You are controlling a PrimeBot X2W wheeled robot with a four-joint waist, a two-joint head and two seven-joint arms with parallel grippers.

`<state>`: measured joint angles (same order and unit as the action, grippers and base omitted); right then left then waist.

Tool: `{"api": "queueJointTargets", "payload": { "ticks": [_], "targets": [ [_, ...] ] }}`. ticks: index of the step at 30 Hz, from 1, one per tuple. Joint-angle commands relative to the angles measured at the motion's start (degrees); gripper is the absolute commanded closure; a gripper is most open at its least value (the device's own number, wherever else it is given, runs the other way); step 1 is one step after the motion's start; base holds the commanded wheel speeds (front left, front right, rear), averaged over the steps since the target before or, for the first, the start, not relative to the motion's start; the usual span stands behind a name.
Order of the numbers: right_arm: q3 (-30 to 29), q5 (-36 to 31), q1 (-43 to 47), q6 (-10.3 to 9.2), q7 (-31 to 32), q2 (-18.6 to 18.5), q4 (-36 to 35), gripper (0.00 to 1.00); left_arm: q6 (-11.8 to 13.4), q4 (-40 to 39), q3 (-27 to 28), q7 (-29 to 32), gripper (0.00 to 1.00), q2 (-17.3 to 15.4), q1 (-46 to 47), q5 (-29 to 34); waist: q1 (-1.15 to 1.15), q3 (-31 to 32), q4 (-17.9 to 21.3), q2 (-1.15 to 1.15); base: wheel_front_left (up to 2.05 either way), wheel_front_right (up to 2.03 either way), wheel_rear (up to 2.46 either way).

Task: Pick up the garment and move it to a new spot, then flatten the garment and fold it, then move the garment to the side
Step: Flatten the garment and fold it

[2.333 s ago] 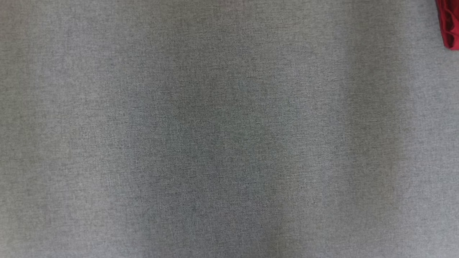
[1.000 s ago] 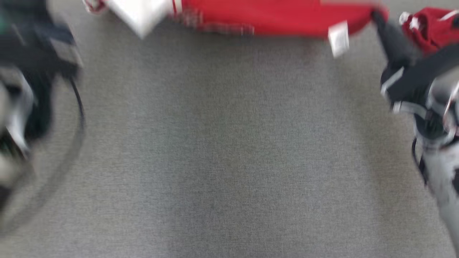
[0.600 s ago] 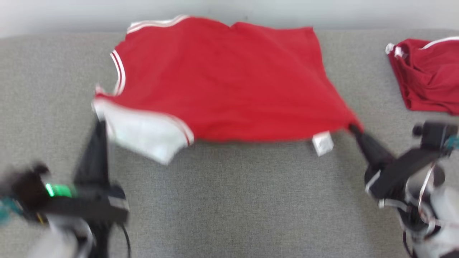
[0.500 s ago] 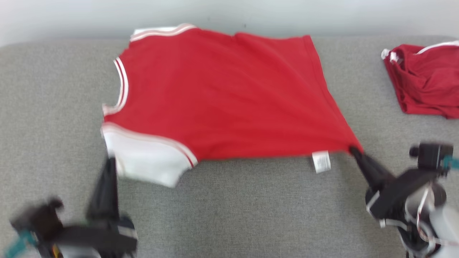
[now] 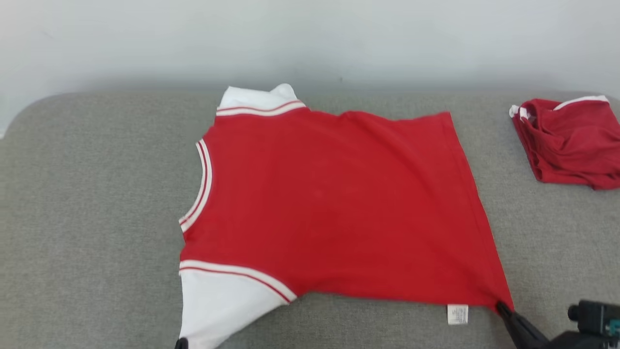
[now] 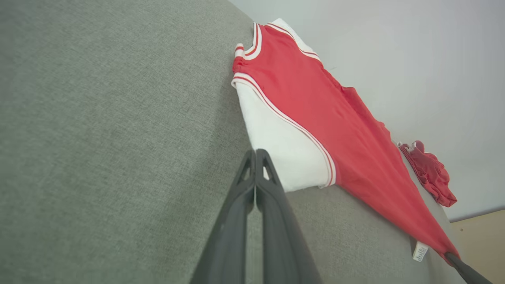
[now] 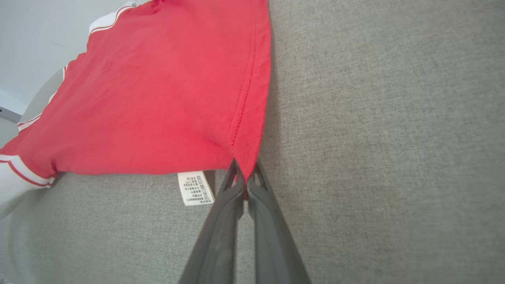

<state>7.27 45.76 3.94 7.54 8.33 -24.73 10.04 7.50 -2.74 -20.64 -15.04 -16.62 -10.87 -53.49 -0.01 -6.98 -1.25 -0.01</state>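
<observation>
Two end effectors, both pinched shut: the right end effector [image 7: 244, 175] grips a hem corner of the red white-sleeved cotton T-shirt [image 5: 329, 203]; the left end effector [image 6: 255, 154] meets its sleeve, hold unclear. The shirt lies flat on the grey fabric table [image 5: 97, 194] toward twelve o'clock, long axis nine-to-three.

My head camera looks obliquely down from afar on the whole spread shirt [image 5: 339, 208], while my wrist cameras crouch low and close at its 7 and 5 o'clock corners, facing inward, and all three share its near edge and label [image 5: 457, 314].
</observation>
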Motion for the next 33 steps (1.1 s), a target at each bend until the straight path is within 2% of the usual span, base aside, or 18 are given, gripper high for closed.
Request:
{"api": "queueJointTargets", "payload": {
  "ticks": [1, 7, 11, 16, 25, 33],
  "targets": [
    [-0.6, 0.1, 1.6, -0.15, -0.3, 0.4, -0.6, 1.00, 0.0, -0.5, 0.4, -0.1, 1.00, 0.0, -1.6, -0.1, 0.01, 1.3, -1.0, 0.01, 0.00, 0.00, 0.00],
    [-2.8, 1.1, 7.3, -0.15, 1.1, 0.3, -3.5, 1.00, 1.2, -4.3, 0.3, 1.8, 1.00, -1.5, -6.1, -1.5, 0.01, 2.7, -1.5, 0.01, 0.00, 0.00, 0.00],
    [-4.8, 1.2, 10.6, -0.15, 3.3, -0.3, -5.1, 1.00, 2.4, -7.1, -0.8, 5.1, 1.00, -3.7, -8.8, -1.5, 0.01, 2.9, -1.8, 0.01, 0.00, 0.00, 0.00],
    [-5.8, 0.4, 12.7, -0.15, 5.9, 0.5, -6.5, 1.00, 2.8, -8.5, -1.4, 6.9, 1.00, -4.9, -8.6, -1.2, 0.01, 1.8, -1.8, 0.01, 0.00, 0.00, 0.00],
    [-3.1, 0.4, 8.5, -0.15, 5.2, 2.7, -8.9, 1.00, 0.1, -6.8, -1.1, 4.9, 1.00, -5.3, -1.3, 1.9, 0.01, 0.7, 0.4, 0.01, 0.00, 0.00, 0.00],
    [-2.5, 1.7, 3.6, -0.15, 7.7, 3.3, -10.5, 1.00, -1.6, -6.8, 0.4, 8.0, 1.00, -9.8, 6.3, 3.6, 0.01, 0.3, 2.9, 0.01, 0.00, 0.00, 0.00]
  ]
}}
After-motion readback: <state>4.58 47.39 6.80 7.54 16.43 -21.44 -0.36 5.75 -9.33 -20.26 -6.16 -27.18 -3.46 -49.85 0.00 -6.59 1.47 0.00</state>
